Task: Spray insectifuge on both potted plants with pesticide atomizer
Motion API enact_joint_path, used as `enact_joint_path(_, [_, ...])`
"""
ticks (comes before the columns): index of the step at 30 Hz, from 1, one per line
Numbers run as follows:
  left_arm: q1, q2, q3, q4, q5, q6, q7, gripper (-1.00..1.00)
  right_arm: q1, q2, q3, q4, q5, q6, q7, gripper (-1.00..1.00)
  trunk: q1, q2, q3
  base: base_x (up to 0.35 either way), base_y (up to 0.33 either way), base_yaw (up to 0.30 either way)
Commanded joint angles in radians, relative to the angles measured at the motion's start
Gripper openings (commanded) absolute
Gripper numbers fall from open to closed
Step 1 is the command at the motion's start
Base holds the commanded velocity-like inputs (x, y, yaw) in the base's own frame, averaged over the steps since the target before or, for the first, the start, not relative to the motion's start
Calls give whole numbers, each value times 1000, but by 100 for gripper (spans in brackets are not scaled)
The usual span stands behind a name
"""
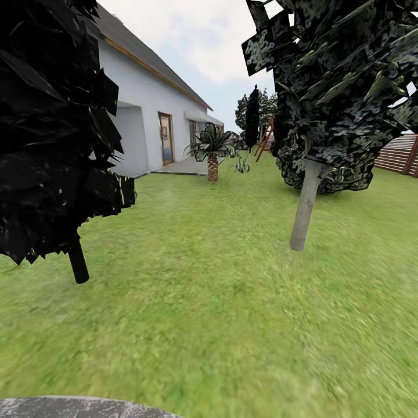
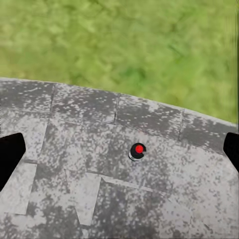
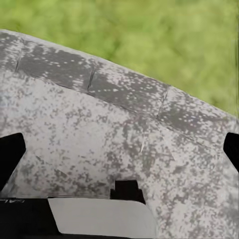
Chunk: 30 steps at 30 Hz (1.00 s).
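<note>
Grey mottled paving [image 2: 74,149] fills most of the left wrist view, with lawn [image 2: 124,40] beyond its curved edge. On it stands the atomizer [image 2: 138,150], seen from above as a small black head with a red dot, roughly between the two dark fingertips [image 2: 10,157] at the frame's sides. The left gripper [image 2: 119,157] hangs high over it, jaws wide apart and empty. The right gripper [image 3: 119,154] is likewise spread and empty over bare paving. Up ahead, the head view shows trees [image 1: 325,87], a house [image 1: 151,110] and lawn. Descending off-centre could tip the small bottle, since the head camera is not looking at it.
</note>
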Motion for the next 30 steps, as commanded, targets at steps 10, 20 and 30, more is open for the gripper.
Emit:
enact_joint_path(10, [0,-1,2,-91,2,4,-1,100,0,3,-1,-125,-3,2,1,100,0,0,-3,0,0,0])
enact_joint_path(20, [0,-2,20,-93,2,4,-1,100,0,4,-1,-127,-3,2,1,100,0,0,-17,-166,-146,72])
enact_joint_path(30, [0,-2,20,-91,2,4,-1,100,0,4,0,-127,-1,2,0,100,0,0,-25,-77,-90,105])
